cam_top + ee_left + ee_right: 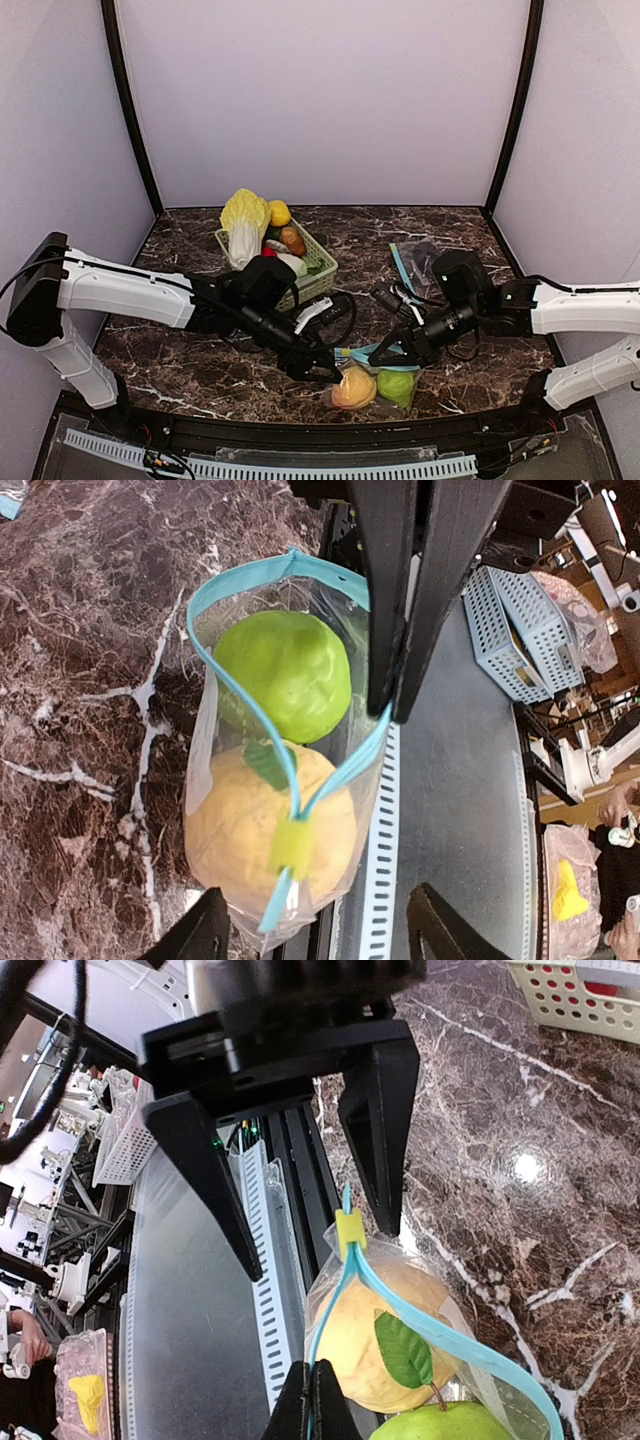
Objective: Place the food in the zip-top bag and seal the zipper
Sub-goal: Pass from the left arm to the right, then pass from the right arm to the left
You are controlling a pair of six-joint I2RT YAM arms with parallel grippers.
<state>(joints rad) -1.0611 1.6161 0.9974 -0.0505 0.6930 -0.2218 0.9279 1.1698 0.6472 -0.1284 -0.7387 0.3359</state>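
Left jaws gape over the bag's [240,880] slider [290,846]; right jaws seemingly pinch its zipper [250,573], basket [318,262] behind.

No readable text, label or number shows anywhere.

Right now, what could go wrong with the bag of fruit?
The zip-top bag lies close to the table's near edge, so a tug could drag it off. The left tool is open around the slider and might close beside it. The right tool pinches only the thin zipper strip, which could slip free.
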